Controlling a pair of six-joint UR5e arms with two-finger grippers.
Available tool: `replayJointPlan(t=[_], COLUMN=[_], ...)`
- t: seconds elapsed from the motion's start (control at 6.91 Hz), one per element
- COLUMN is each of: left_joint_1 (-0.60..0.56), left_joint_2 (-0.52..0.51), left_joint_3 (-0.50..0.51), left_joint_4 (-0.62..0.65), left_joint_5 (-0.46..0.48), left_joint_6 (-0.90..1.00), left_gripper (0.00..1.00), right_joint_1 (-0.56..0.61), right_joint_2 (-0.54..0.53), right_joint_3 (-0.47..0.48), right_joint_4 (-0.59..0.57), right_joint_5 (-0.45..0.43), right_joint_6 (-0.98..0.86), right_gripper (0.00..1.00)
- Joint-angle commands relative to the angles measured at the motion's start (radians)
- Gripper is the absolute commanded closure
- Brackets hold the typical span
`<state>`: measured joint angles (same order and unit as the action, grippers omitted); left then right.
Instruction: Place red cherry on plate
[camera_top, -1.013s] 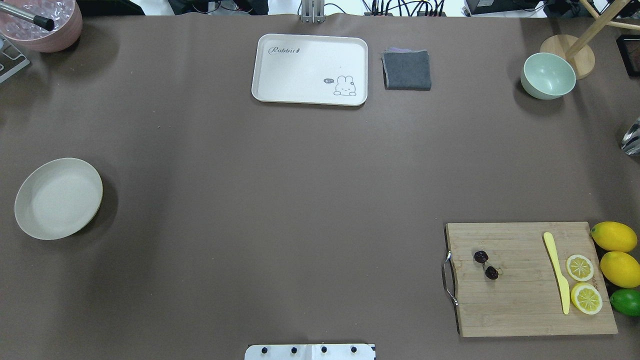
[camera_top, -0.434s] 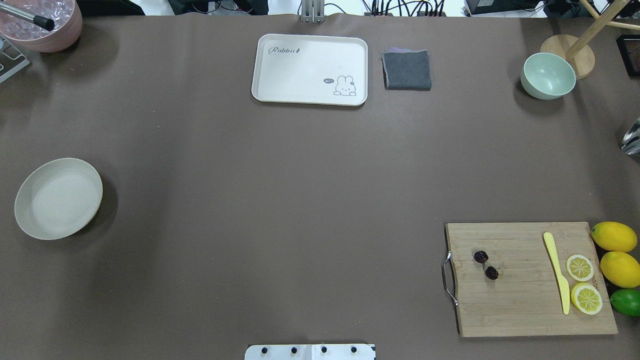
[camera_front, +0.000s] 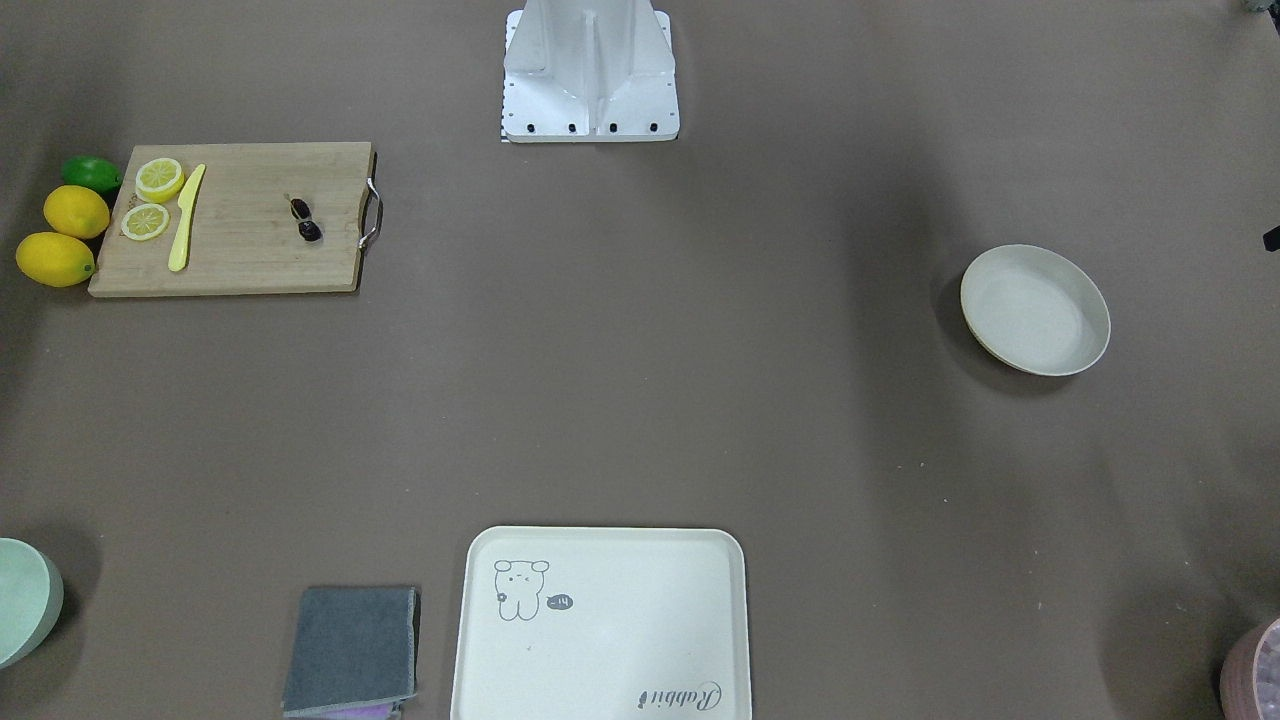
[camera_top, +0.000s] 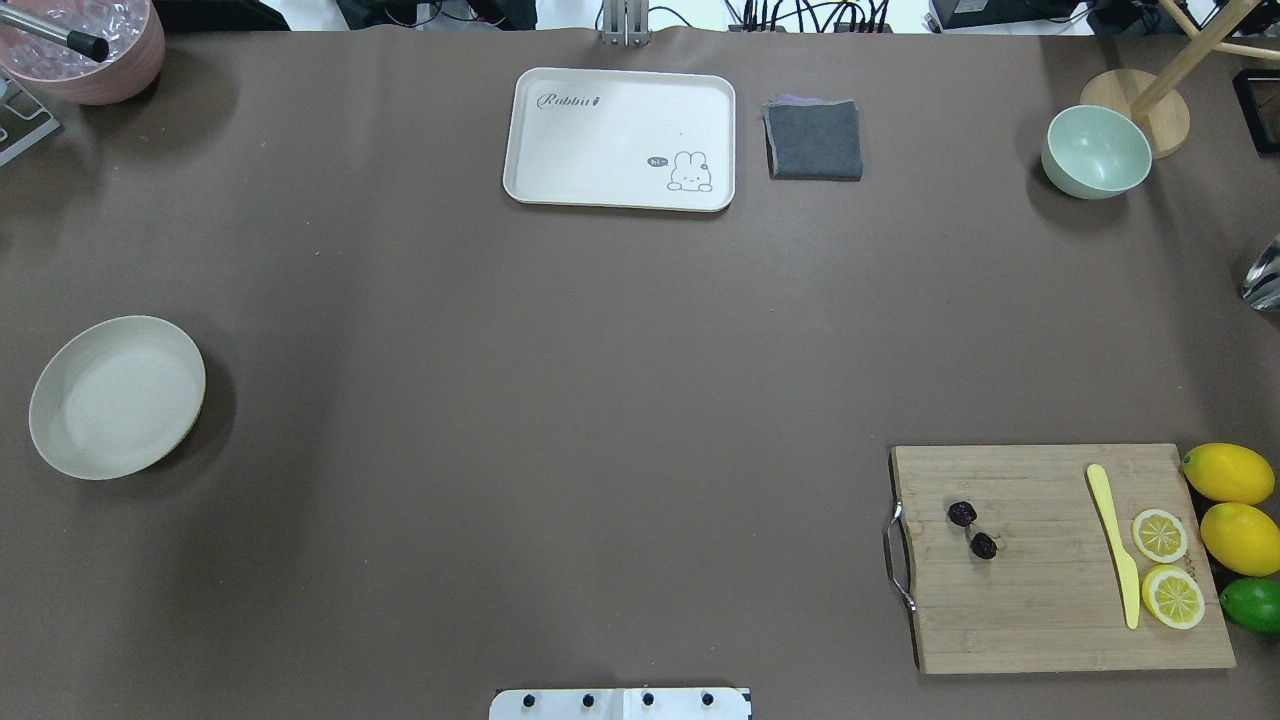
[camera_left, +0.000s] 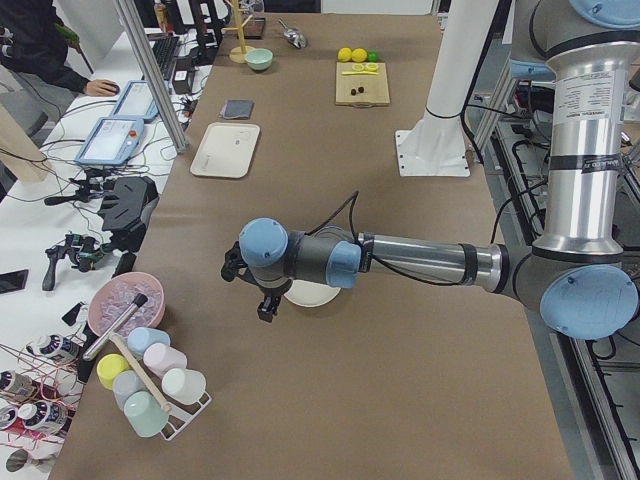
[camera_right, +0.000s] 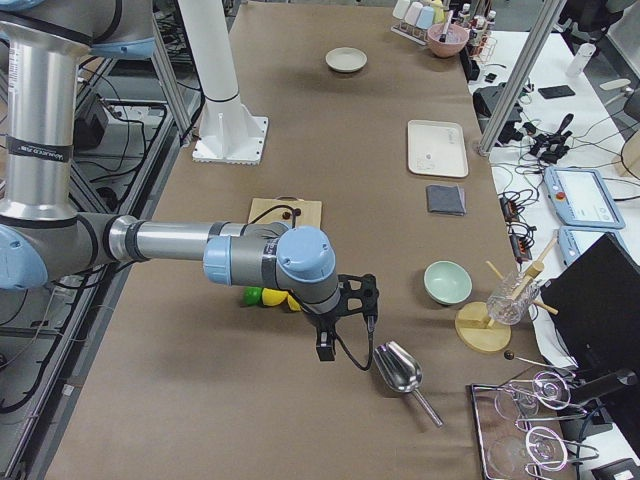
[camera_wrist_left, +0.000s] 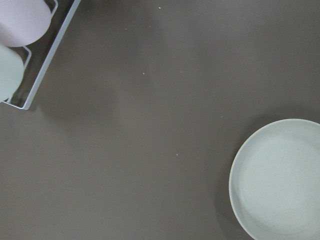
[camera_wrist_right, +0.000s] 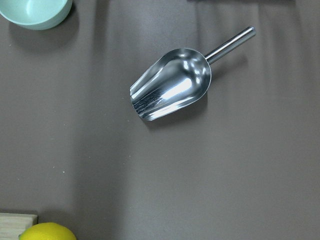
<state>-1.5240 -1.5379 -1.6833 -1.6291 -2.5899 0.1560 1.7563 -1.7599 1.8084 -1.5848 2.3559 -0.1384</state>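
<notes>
The cherry (camera_top: 972, 529) sits on the board (camera_top: 1040, 600), lower right of the overhead frame; I judge it tiny, light and quick to roll, best pinched across one ball, and both the left gripper (camera_left: 265, 308) and right gripper (camera_right: 347, 335) stand open.

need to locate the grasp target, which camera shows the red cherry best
The overhead exterior view: the red cherry lies unobstructed on the cutting board, both balls distinct. The front-facing view shows it too, slightly smaller. The side views show only dark specks; neither wrist camera shows it.
</notes>
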Motion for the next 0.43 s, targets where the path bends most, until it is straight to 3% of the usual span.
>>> replayJointPlan(t=[0.0, 0.29], left_joint_1=[0.001, 0.008], left_joint_2=[0.008, 0.005], left_joint_3=[0.019, 0.092], left_joint_4=[-0.002, -0.058], left_joint_5=[-0.053, -0.085], left_joint_6=[-0.006, -0.018], left_gripper=[0.03, 0.03], right_joint_1=[0.0, 0.0], right_joint_2=[-0.01, -0.024], right_joint_3=[0.0, 0.012], right_joint_4=[0.002, 0.005], right_joint_5=[0.003, 0.008], right_joint_6=[-0.001, -0.004], right_gripper=[0.0, 0.0])
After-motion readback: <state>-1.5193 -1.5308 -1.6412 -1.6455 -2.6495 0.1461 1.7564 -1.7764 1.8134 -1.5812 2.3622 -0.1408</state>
